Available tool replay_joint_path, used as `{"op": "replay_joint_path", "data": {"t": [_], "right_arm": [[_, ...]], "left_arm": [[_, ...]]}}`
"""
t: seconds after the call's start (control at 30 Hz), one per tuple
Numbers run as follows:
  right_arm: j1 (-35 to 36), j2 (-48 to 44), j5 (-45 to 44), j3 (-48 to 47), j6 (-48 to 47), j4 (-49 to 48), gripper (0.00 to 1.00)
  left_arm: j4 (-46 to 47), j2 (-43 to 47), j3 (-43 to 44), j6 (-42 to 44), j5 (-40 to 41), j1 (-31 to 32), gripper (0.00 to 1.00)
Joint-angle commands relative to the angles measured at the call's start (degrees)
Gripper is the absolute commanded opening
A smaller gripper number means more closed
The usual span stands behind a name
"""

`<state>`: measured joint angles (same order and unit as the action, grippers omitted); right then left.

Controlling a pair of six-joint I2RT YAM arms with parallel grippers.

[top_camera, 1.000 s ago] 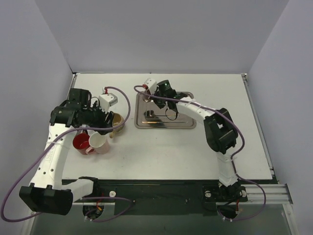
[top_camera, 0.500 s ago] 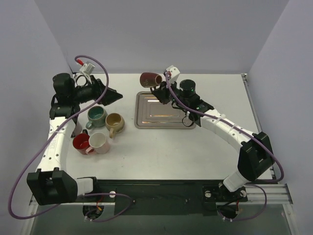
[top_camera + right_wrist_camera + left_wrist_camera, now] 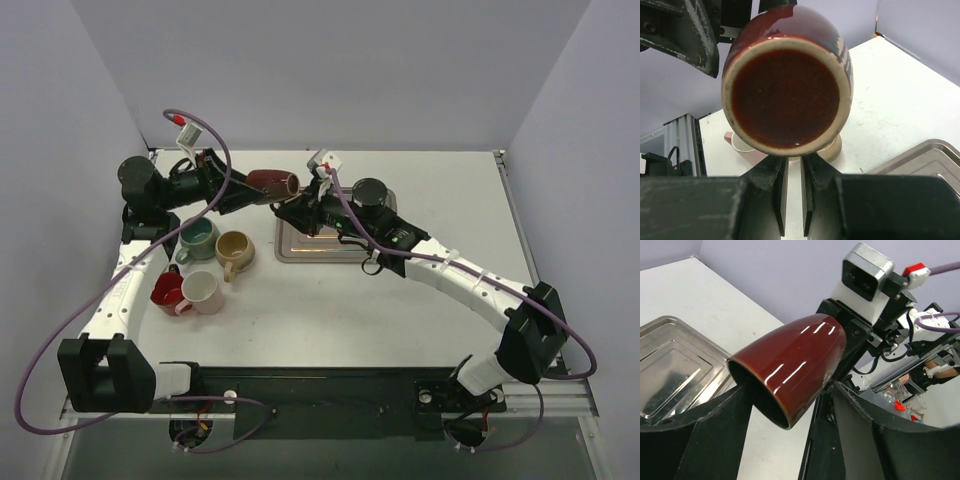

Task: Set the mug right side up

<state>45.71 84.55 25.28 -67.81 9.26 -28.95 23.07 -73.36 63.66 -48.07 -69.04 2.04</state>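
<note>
My right gripper [image 3: 791, 160] pinches the mug [image 3: 272, 183] sideways in the air at ten o'clock from the tray [image 3: 300, 240]; it is glazed, probably slippery and breakable, so my open left gripper [image 3: 790, 390] should clamp its wall.

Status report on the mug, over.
Right claw shut on mug, held sideways in midair. Left claw open, straddling its mouth. No obstruction seen.

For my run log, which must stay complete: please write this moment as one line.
mug: in the air, on its side | right gripper: shut on mug at base end | left gripper: straddles rim end, grip unclear
</note>
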Motion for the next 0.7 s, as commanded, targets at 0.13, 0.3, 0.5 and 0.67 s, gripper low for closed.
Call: {"op": "replay_joint_path", "data": {"t": [0.13,0.3,0.5,0.67], "right_arm": [[-1.06,3.86,9.00,-6.72,5.85,-8.05,0.00],[-3.61,4.30,5.14,-5.84,9.63,-8.67,0.08],[-10.81,0.71,-3.10,-1.28,12.73,6.49,0.88],[-13.80,-5.71,-17.00,3.03,4.99,22.61,0.89]], "left_arm": [[12.52,2.35,-1.25,-7.91,-3.38,2.25,0.19],[4.92,2.79,-0.74,-0.50,-2.33,2.88,0.00],[-64.88,-1.43,19.47,53.45,30.10,7.70,0.00],[-83.31,-2.74,19.84,66.60,48.36,20.44,0.00]]}}
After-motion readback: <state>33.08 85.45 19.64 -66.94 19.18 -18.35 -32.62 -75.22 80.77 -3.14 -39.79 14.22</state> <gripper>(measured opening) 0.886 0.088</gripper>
